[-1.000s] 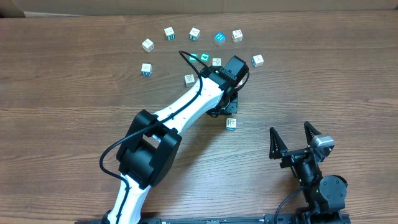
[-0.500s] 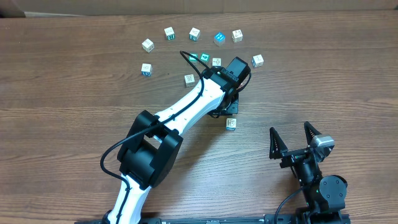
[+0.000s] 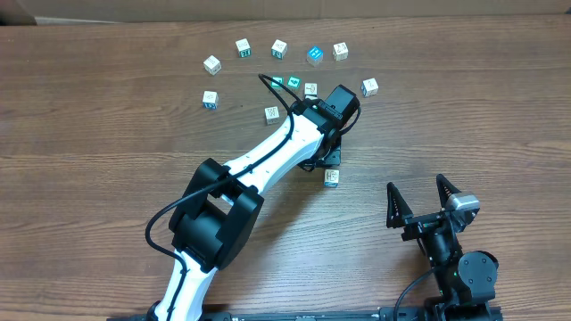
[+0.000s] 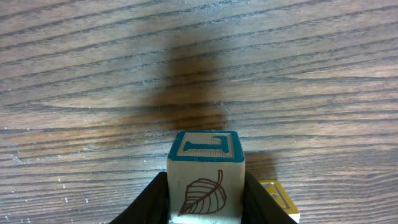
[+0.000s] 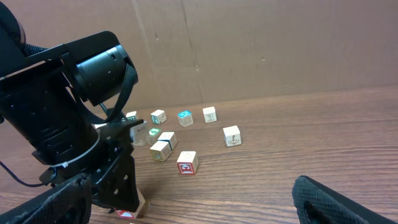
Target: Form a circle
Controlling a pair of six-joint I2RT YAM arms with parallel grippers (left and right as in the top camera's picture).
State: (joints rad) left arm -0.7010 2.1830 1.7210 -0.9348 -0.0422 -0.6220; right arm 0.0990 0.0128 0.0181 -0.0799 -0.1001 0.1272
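Whitish wooden cube with teal letter and brown leaf [image 4: 205,177] sits pinched in the left gripper [image 4: 205,198]; the right gripper [image 3: 415,185] gapes idle. Best lowered level into the open near side of the cube arc [image 3: 278,49], matching its spacing.

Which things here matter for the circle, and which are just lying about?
Job: leaf cube in left gripper; other cubes on the table.
Lying about: right gripper, open and idle; cardboard wall behind.

My left arm [image 3: 268,156] shows white links, black joint housings and a looping black cable [image 3: 148,230]; my right gripper [image 3: 414,183] is black, with 2 tapered fingers [image 3: 393,209].
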